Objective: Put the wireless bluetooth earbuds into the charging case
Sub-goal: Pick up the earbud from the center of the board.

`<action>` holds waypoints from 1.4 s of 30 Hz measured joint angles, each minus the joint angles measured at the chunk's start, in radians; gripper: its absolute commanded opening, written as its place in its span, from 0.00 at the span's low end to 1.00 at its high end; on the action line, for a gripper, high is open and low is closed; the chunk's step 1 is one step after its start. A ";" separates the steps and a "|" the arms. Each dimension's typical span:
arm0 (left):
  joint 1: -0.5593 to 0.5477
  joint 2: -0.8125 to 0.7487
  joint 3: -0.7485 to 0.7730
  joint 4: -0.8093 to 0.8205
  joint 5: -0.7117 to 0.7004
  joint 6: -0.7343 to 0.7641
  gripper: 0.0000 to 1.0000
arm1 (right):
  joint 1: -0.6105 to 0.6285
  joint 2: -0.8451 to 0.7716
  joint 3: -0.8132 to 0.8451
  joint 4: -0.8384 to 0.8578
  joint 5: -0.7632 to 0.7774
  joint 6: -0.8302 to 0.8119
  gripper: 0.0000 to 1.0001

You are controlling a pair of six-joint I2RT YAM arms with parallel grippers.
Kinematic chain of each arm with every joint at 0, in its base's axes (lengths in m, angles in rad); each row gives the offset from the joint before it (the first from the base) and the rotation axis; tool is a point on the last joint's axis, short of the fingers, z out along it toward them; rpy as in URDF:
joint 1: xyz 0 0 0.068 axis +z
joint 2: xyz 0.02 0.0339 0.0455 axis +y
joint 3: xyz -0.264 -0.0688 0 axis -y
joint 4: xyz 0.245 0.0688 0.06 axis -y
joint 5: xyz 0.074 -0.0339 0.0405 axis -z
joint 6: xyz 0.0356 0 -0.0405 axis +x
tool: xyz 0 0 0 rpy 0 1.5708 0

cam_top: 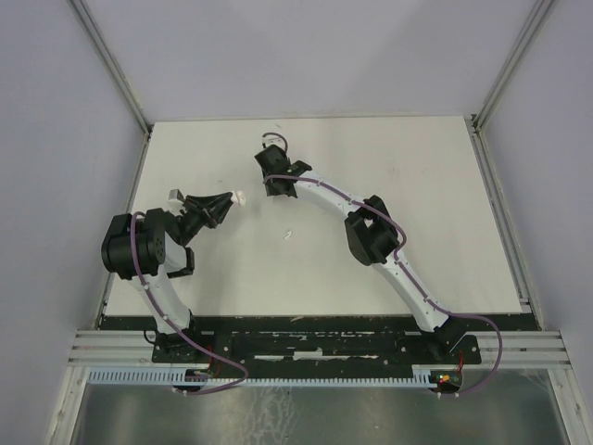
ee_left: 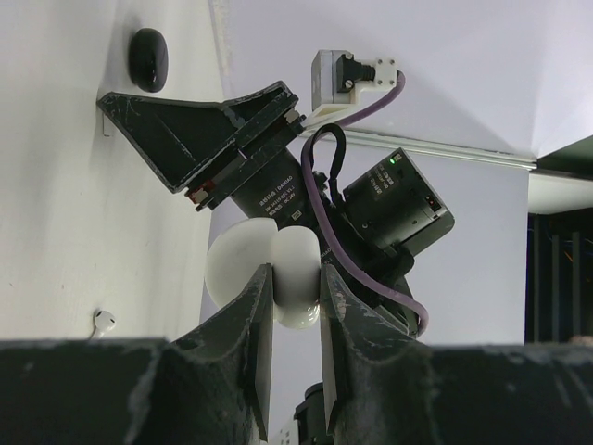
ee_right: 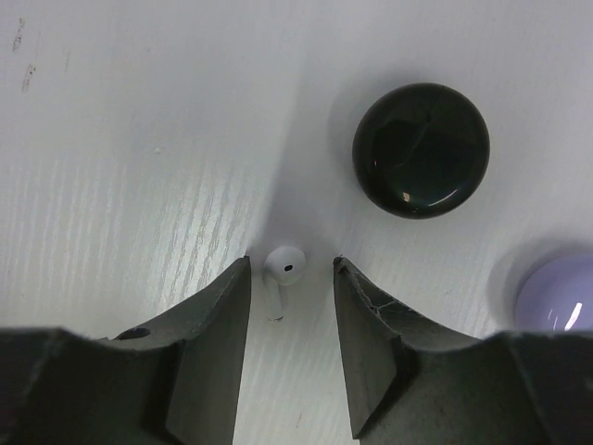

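Left arm (cam_top: 139, 250) folded up near the left edge, wrist level and aimed toward desk centre. Left gripper (ee_left: 295, 278) clamped on a white case (ee_left: 232, 264). Right arm (cam_top: 389, 250) stretched out toward the middle of the far edge. Right gripper (ee_right: 292, 261) points down, fingers parted.

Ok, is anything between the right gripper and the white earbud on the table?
Nothing visible. The white earbud lies on the bare table, right inside the open right gripper. The black disc and the lilac disc sit off to one side, outside the gap.
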 measured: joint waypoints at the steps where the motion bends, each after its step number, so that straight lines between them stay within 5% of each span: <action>1: 0.000 0.000 0.000 0.000 0.000 0.000 0.03 | -0.001 0.003 0.005 -0.002 -0.001 0.000 0.46; 28: 0.003 0.000 0.000 0.000 0.000 0.000 0.03 | -0.014 0.027 0.053 -0.025 -0.033 0.003 0.32; 39: 0.003 0.000 0.000 0.000 0.001 0.000 0.03 | -0.020 0.023 0.038 -0.010 -0.047 0.005 0.13; 42: 0.003 0.000 0.000 0.000 0.003 0.000 0.03 | -0.026 -0.056 -0.134 0.127 -0.051 -0.004 0.09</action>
